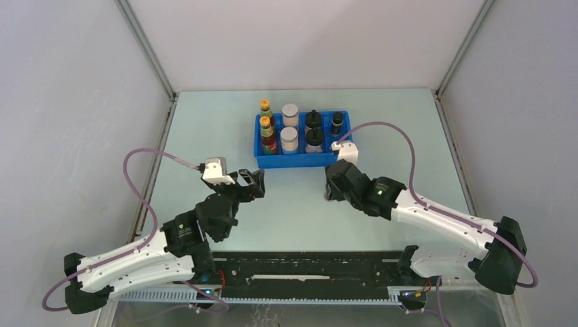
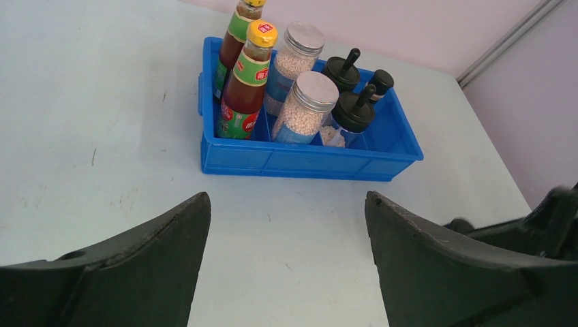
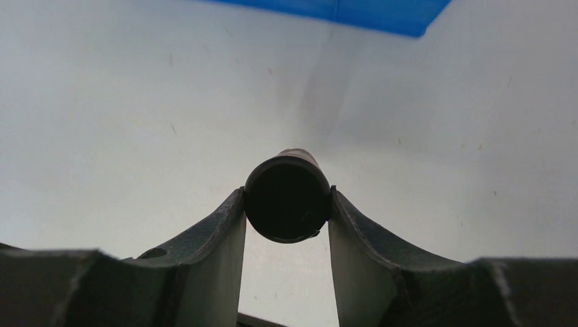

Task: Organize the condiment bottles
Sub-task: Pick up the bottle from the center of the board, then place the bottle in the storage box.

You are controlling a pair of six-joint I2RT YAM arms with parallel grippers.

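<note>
A blue tray (image 1: pixel 300 162) at the far middle of the table holds two tall red-labelled bottles (image 1: pixel 268 133), two silver-lidded jars (image 1: pixel 290 138), two black-lidded jars (image 1: pixel 314 138) and one tiny dark vial (image 1: pixel 337 121). They also show in the left wrist view: the bottles (image 2: pixel 244 88), the silver-lidded jars (image 2: pixel 303 109) and the black-lidded jars (image 2: pixel 354 112). My right gripper (image 3: pixel 287 193) is shut on the second dark vial (image 3: pixel 286 208), just in front of the tray's right end; in the top view the gripper (image 1: pixel 332 189) hides it. My left gripper (image 2: pixel 286 204) is open and empty, in front of the tray's left end (image 1: pixel 256 184).
The tray's front wall (image 2: pixel 307 163) lies a short way beyond my left fingers. A corner of it shows at the top of the right wrist view (image 3: pixel 354 10). White walls close in the table at the back and sides.
</note>
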